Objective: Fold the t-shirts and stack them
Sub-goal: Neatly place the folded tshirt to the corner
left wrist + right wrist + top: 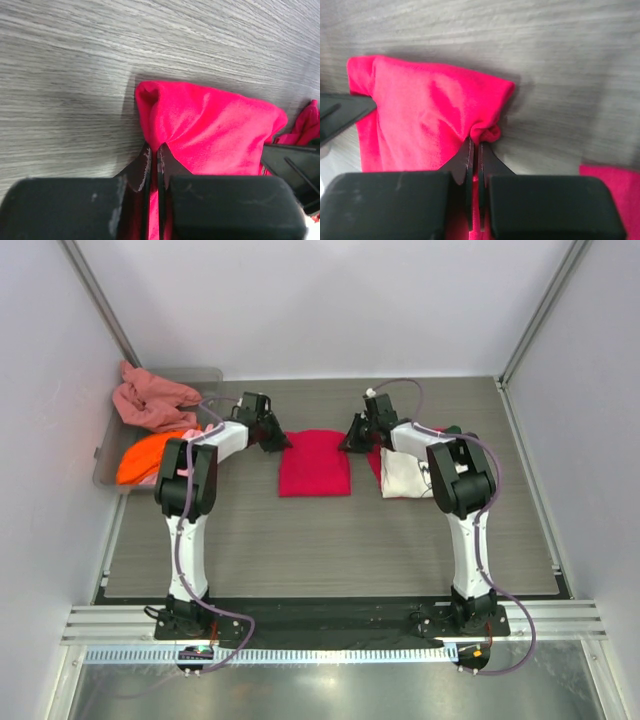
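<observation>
Left claw is pressed shut on a bit of the red t-shirt, at its far left corner. Up close, its two fingers squeeze a fold of the soft red cloth between them, with almost no gap. Right claw does the same at the far right corner, and its close view shows the fingers shut on a little bunched bit of the red t-shirt

The red t-shirt lies folded small and flat in the middle of the grey wood table, between the two arms. Its far edge puckers a bit where the claws pinch it

Just to the right of it lies a cream t-shirt with some dark print, partly under the right arm. A strip of more red cloth peeks out from its left side

Far over on the left sits a clear grey bin, right by the wall. A salmon-pink t-shirt is heaped at the far end of the bin and hangs over the rim. An orange t-shirt is bunched at the near end of the bin, next to the left arm
</observation>
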Tool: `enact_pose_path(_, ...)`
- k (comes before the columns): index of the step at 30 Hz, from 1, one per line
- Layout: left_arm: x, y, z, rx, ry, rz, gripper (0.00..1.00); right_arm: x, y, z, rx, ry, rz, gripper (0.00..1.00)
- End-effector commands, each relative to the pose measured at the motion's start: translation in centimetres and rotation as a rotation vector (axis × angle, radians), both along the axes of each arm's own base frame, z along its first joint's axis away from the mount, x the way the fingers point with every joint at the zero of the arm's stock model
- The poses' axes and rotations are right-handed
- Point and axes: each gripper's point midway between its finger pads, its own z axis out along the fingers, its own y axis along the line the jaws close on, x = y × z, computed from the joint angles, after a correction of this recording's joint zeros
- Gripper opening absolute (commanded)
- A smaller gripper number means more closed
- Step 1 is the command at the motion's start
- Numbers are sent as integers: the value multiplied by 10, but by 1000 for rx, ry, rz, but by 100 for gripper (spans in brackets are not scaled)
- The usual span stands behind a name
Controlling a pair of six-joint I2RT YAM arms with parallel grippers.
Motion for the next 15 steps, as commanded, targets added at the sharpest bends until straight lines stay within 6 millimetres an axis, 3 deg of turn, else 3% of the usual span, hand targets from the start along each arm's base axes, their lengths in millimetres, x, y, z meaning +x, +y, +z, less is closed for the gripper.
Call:
enact_pose_path(1, -14, 4, 6, 25, 9, 6, 0, -10, 9, 55, -8, -117, 48, 1)
enact_pose_path(3, -27, 0, 12, 19, -7, -7, 0, -24, 8, 63, -1, -133, 61, 1)
enact_pose_path(4, -27, -3, 35, 2, -60, -11, 0, -28, 8, 89, 15, -181, 63, 1)
enact_pose_path(6, -45, -8, 43, -2, -70, -18, 0, -45, 2, 92, 5, -187, 63, 1)
enact_pose_path(7, -56, -19, 66, -9, -114, -40, 0, -52, -2, 124, 25, -246, 57, 1)
enact_pose_path(8, -59, -19, 74, 8, -137, -18, 0, -58, -6, 132, 22, -266, 53, 1)
enact_pose_path(9, -80, -32, 69, 12, -126, -38, 0, -68, -18, 131, -6, -270, 27, 1)
enact_pose_path(10, -86, -39, 81, 5, -162, -42, 0, -74, -25, 141, -19, -291, 6, 1)
enact_pose_path(11, -93, -45, 103, -10, -211, -45, 0, -83, -36, 173, -14, -357, -22, 1)
enact_pose_path(12, -109, -61, 107, -11, -222, -61, 0, -94, -49, 168, -50, -334, -49, 1)
enact_pose_path(15, -136, -95, 145, -45, -320, -98, 0, -116, -89, 189, -107, -351, -153, 1)
